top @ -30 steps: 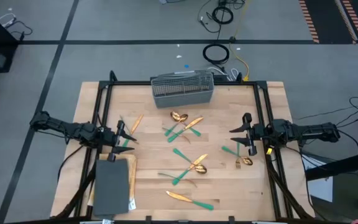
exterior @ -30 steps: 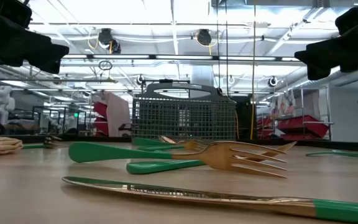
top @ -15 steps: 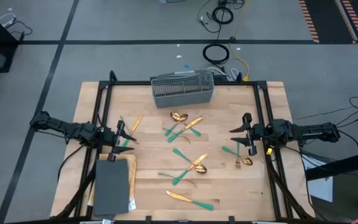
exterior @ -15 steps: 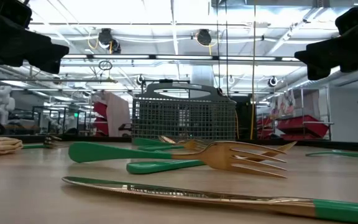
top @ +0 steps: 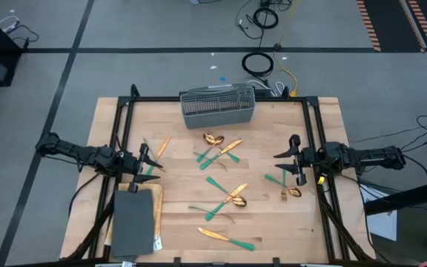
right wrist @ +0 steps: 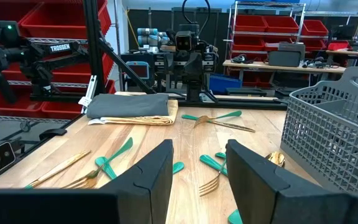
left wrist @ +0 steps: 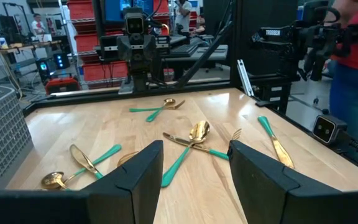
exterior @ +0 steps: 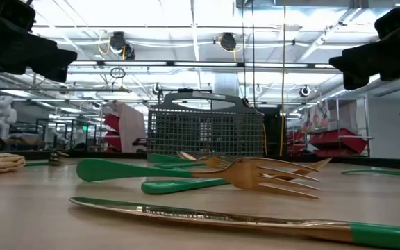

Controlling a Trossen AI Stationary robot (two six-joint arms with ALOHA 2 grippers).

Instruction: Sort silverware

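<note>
Gold-headed, teal-handled silverware lies flat and scattered on the wooden table: a crossed group (top: 215, 148) near the basket, another group (top: 227, 199) at the centre, a knife (top: 227, 237) near the front edge, and pieces at the left (top: 154, 152) and right (top: 284, 182). A fork (exterior: 255, 173) and a knife (exterior: 221, 217) show close in the low view. My left gripper (top: 145, 165) hovers open at the table's left side, its fingers facing the centre group (left wrist: 194, 140). My right gripper (top: 291, 158) hovers open at the right side. Neither touches anything.
A grey wire mesh basket (top: 218, 104) stands at the table's far edge. A dark grey slab (top: 133, 222) lies on a tan mat at the near left corner. A black frame (top: 117, 111) borders the table. A person in red (left wrist: 353, 62) stands beyond the table.
</note>
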